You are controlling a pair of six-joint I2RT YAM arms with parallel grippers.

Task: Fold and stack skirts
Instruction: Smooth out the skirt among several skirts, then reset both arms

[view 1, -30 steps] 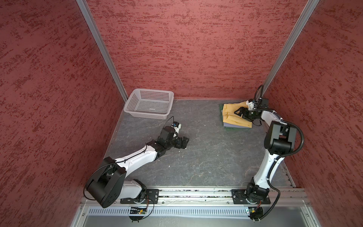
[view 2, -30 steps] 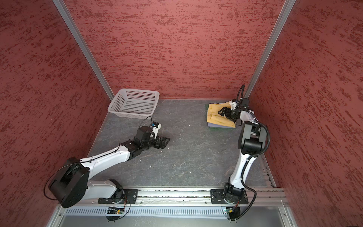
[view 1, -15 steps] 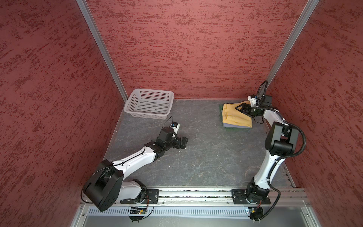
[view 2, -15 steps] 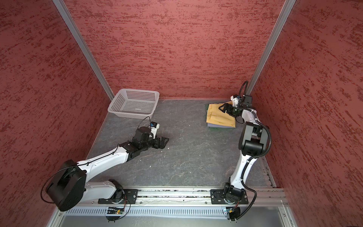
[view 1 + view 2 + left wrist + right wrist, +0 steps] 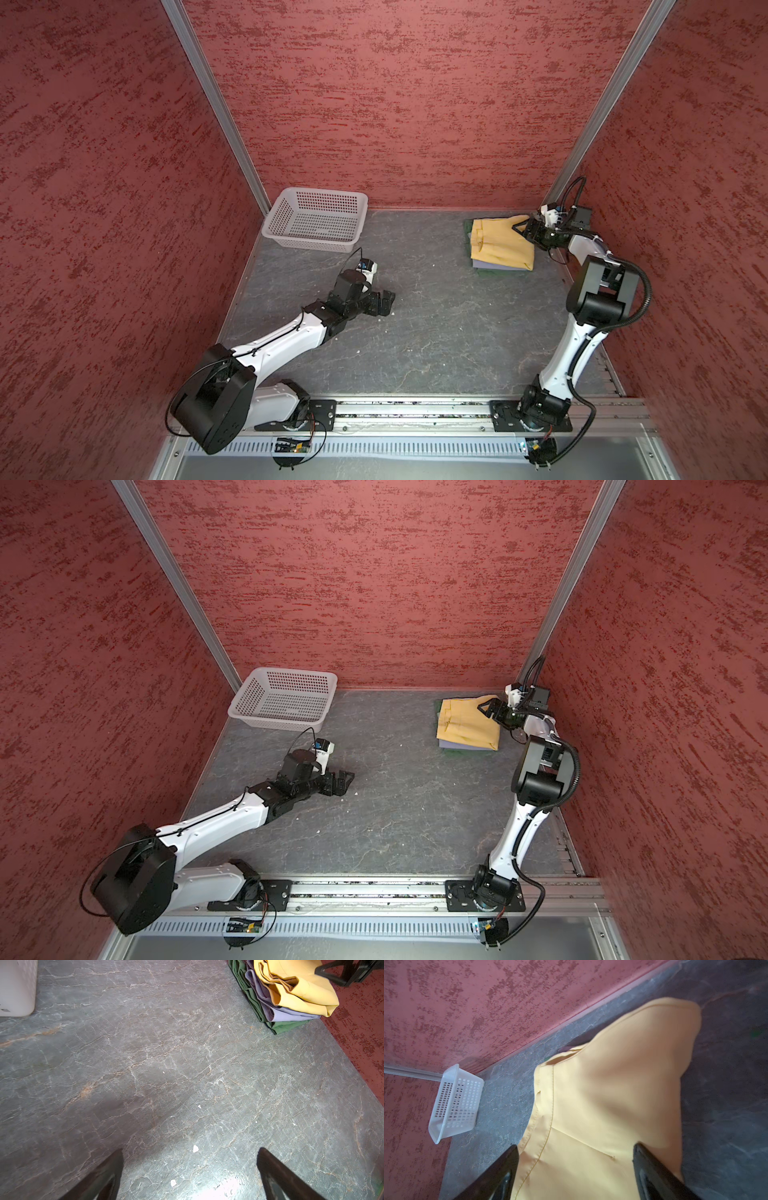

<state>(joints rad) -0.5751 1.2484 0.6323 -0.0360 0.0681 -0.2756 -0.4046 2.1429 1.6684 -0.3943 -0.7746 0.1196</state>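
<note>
1. Skirts [image 5: 500, 245] are lying stacked at the upper right of the frame in both top views, close to the side wall [image 5: 665, 208]. Right claw [image 5: 520, 230] is hovering spread over the stack's far corner, its arm rising steeply and bending back down. Left claw [image 5: 385, 302] is hanging low and spread over bare desk [image 5: 436, 332], its arm reaching forward. Basket [image 5: 275, 220] is sitting at upper left.
2. Left wrist view: left claw [image 5: 190, 1149] is gaping above the desk. Green skirt [image 5: 285, 1027] is lying under lavender skirt [image 5: 291, 1016], with yellow skirt [image 5: 307, 993] on top, their folds bulging loosely.
3. Right wrist view: right claw [image 5: 575, 1145] is straddling yellow cloth, pinching nothing, and one corner is puffing up. A finger snagging that corner while leaving would probably be dragging the top layer askew.
</note>
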